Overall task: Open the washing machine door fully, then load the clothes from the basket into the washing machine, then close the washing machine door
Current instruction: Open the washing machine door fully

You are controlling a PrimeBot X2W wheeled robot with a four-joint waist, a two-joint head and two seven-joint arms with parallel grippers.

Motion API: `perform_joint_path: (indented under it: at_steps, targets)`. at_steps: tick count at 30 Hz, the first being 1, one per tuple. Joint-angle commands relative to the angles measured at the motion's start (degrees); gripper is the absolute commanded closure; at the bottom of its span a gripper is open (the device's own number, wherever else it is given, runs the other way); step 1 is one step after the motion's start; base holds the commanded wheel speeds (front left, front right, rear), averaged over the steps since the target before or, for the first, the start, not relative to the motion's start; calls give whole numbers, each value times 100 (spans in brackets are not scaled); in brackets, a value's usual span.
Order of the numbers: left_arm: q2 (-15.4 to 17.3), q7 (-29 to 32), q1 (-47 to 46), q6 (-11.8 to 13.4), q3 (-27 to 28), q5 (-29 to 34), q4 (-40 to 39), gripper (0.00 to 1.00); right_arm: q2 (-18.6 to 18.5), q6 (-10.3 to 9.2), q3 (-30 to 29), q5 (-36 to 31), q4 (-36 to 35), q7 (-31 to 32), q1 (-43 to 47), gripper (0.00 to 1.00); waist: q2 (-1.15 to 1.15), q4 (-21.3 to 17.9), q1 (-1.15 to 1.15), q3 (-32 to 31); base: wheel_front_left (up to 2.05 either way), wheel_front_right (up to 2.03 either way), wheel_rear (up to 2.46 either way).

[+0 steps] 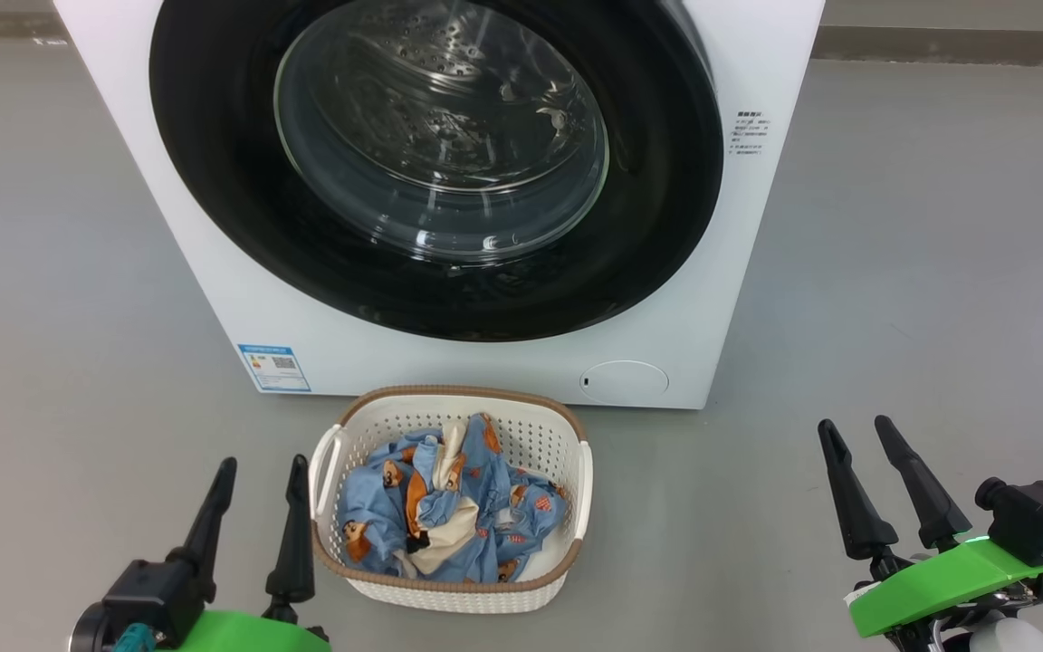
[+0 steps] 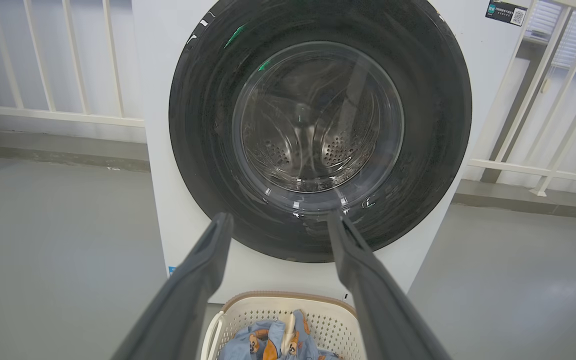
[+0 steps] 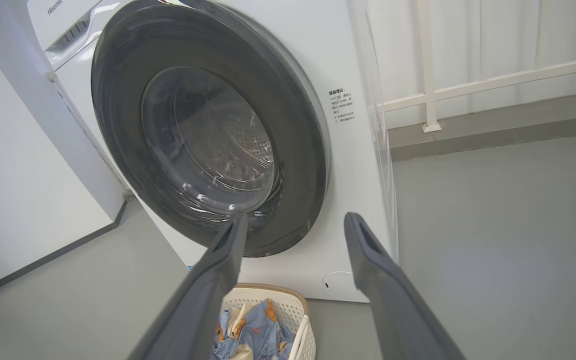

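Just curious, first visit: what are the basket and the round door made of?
The basket looks like matte cream plastic, moulded with small holes; its brown rim may be woven trim. The washing machine door seems glossy black plastic around clear glass, judging by sharp reflections.

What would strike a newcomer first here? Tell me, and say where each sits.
The round door with its glossy black rim, slightly ajar on the front of the white washing machine, draws the eye first. On the floor before it stands a cream basket of crumpled blue clothes. The left gripper and right gripper hang open either side.
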Motion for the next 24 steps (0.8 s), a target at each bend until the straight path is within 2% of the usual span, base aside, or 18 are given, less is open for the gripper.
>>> perform_joint_path:
  at_steps: [1, 24]
  targets:
    - [92, -52, -212, -32, 174, -68, -150, 0, -71, 56, 136, 13, -124, -69, -201, 0, 0, -1, 0, -7, 0, 0, 0]
    - [92, -52, -177, -23, 135, -42, -141, 0, -75, 56, 130, -43, -75, -69, -178, 0, 0, -9, 0, -7, 0, 0, 0]
